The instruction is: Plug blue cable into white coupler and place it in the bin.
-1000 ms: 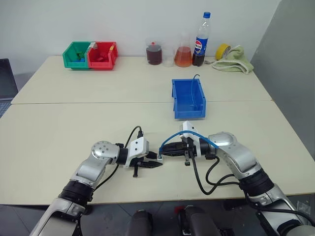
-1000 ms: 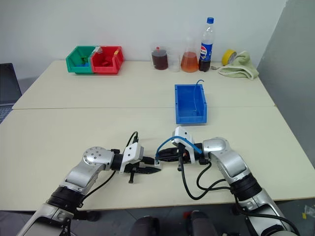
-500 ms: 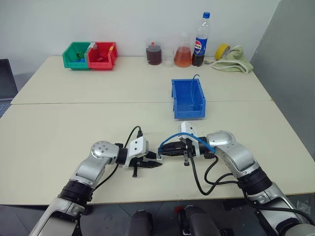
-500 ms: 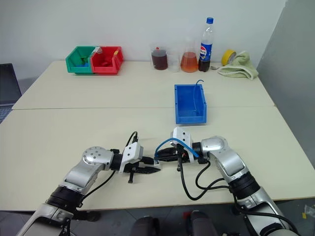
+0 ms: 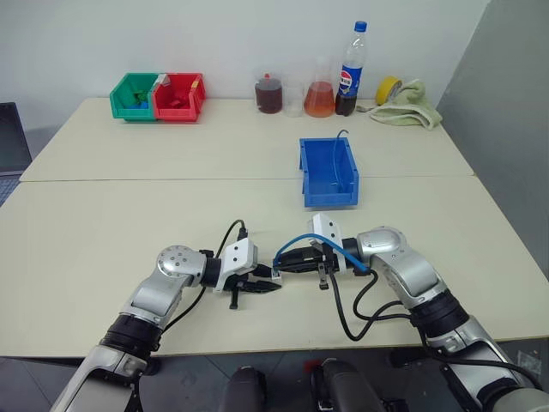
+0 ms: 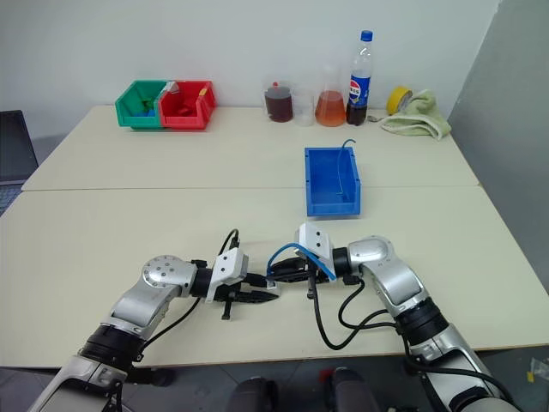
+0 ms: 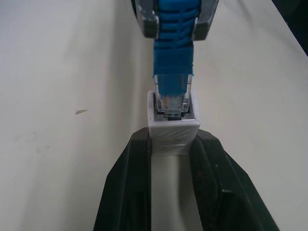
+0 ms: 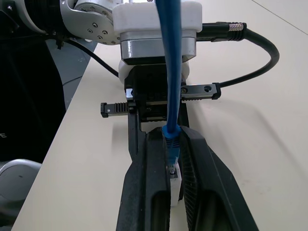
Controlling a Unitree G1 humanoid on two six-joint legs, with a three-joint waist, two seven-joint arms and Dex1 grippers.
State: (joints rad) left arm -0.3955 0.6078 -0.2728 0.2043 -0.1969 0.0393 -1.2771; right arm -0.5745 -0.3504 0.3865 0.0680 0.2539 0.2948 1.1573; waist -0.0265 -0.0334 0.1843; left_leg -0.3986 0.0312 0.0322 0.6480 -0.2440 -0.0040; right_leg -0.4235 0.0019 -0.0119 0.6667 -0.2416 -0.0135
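Note:
My left gripper (image 5: 271,284) is shut on the white coupler (image 7: 173,133), its two black fingers (image 7: 137,159) pinching the small block just above the table near the front edge. The blue cable (image 5: 307,241) arches up from the coupler to my right gripper (image 5: 283,265), which is shut on the cable's boot (image 7: 174,57) right behind the clear plug. In the left wrist view the plug sits in the coupler's opening with its rear part still showing. The two grippers meet tip to tip. The blue bin (image 5: 305,174) stands further back on the table, beyond the right gripper.
A green bin (image 5: 130,97) and a red bin (image 5: 178,96) stand at the back left. Two flasks (image 5: 319,98) of liquid, a cola bottle (image 5: 351,73), a yellow tape roll (image 5: 388,87) and a cloth (image 5: 412,107) line the back right. A thin cord lies in the blue bin.
My right wrist has rolled slightly with the cable in its grip, tilting the cable's arch. The left gripper and the coupler have kept still.

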